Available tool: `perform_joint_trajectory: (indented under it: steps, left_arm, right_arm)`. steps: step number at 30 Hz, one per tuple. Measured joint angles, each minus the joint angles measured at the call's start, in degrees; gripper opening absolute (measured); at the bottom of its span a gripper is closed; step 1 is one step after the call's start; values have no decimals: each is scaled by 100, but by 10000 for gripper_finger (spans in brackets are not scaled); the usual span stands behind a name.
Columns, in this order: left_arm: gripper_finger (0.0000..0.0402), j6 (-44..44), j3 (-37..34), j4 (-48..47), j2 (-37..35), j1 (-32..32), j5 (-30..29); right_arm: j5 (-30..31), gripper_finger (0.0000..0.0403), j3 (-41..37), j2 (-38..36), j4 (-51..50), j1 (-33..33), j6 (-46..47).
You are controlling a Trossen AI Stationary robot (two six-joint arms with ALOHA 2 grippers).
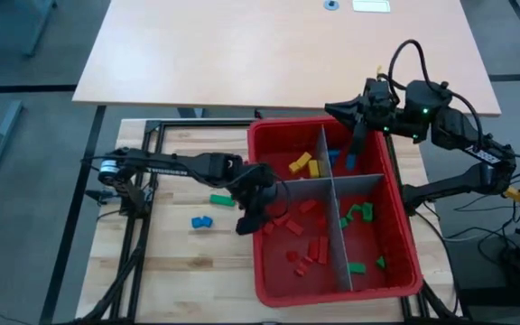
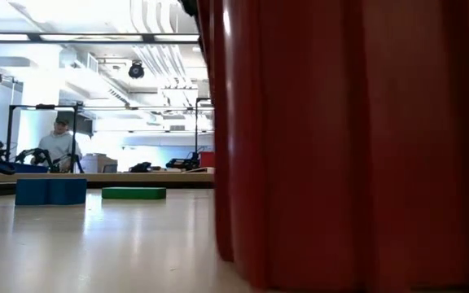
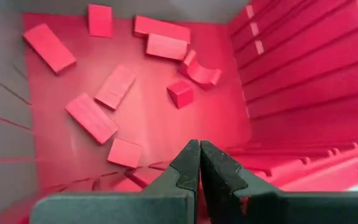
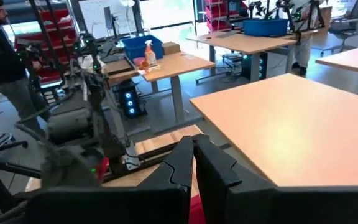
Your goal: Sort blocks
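Blocks: 1 green (image 1: 222, 199) and 2 blue (image 1: 202, 221) lie on the counter (image 1: 170, 262) beside the red bin (image 1: 269, 291); red ones (image 3: 92, 117) fill its near-left compartment. Left claw (image 3: 199, 163), closed and empty, hangs there; advise lifting clear, opening, then descending squarely over 1 block. Right claw (image 4: 193, 163), closed and empty, sits at the bin's far rim.
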Motion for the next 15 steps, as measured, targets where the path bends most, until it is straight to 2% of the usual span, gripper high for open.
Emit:
perform_joint_trajectory:
  steps: [8, 15]
  left_arm:
    - [0, -38, 7, -253, -17, -610, 236]
    - [0, -178, -37, -249, -344, -790, -143]
  right_arm:
    - [117, 0, -2, 15, -1, -26, -181]
    - [455, 0, -9, 122, -150, -219, -134]
